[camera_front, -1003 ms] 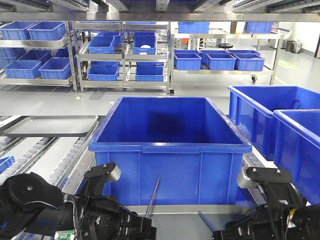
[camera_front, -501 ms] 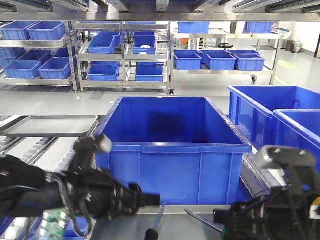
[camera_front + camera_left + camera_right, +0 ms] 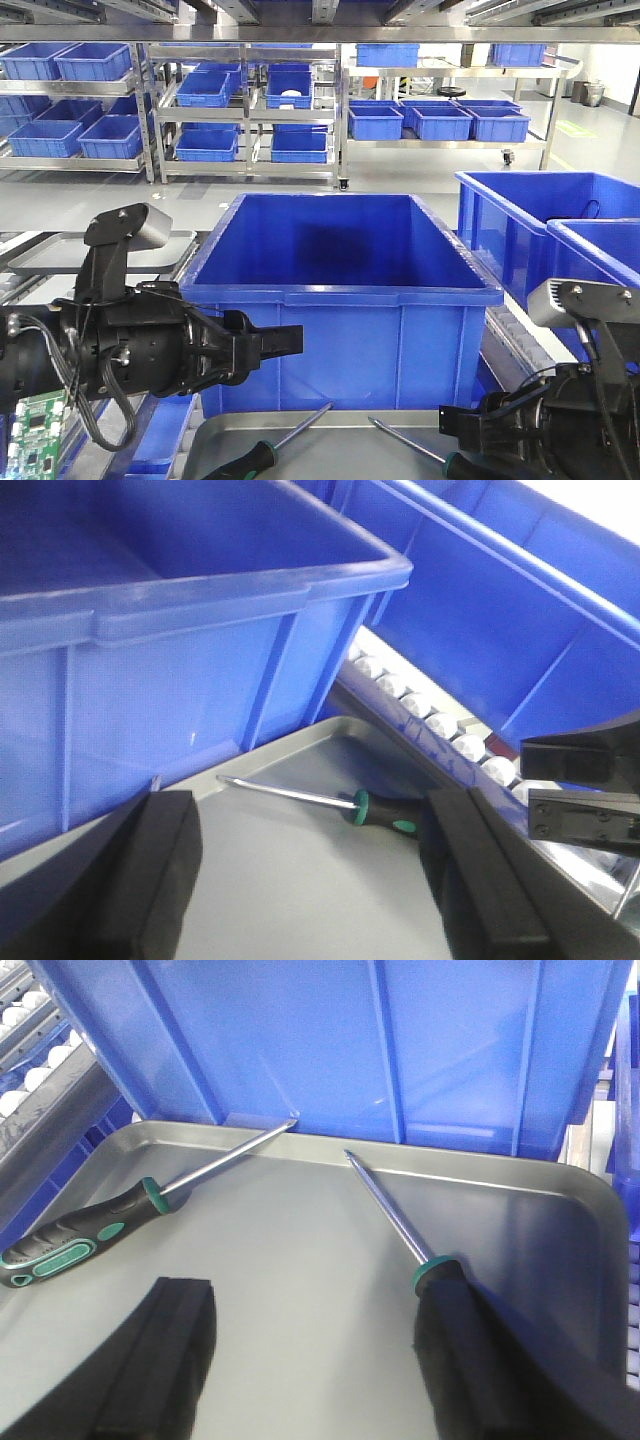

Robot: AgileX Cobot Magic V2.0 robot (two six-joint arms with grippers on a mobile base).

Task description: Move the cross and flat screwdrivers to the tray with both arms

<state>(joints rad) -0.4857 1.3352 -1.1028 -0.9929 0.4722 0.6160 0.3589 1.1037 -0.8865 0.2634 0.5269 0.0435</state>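
No brand name, label or printed writing can be read on any tool, bin or arm in these views. Two screwdrivers lie flat in the grey tray point(image 3: 300, 1290), which sits in front of the big blue bin point(image 3: 340, 290), its far rim against the bin's near wall. The left screwdriver point(image 3: 120, 1222) lies on a slant: its handle is near the tray's left edge and its thin steel shaft runs up and to the right, the tip reaching the far rim just at the foot of the bin. The right screwdriver point(image 3: 395, 1220) slants the other way, its tip pointing up and to the left toward the same far rim and its shaft running down and to the right to a green collar; most of its handle is hidden behind a finger of the right gripper point(image 3: 330, 1380). The two tips are near each other but apart, so the tools form an open V. The right gripper hangs low over the tray with its fingers spread wide and nothing between them. The left gripper point(image 3: 310, 880) is raised beside the bin, its fingers likewise spread wide with nothing between them; through the gap one screwdriver shows lying on the tray floor. A second grey tray point(image 3: 60, 255) rests on the rollers at the far left.
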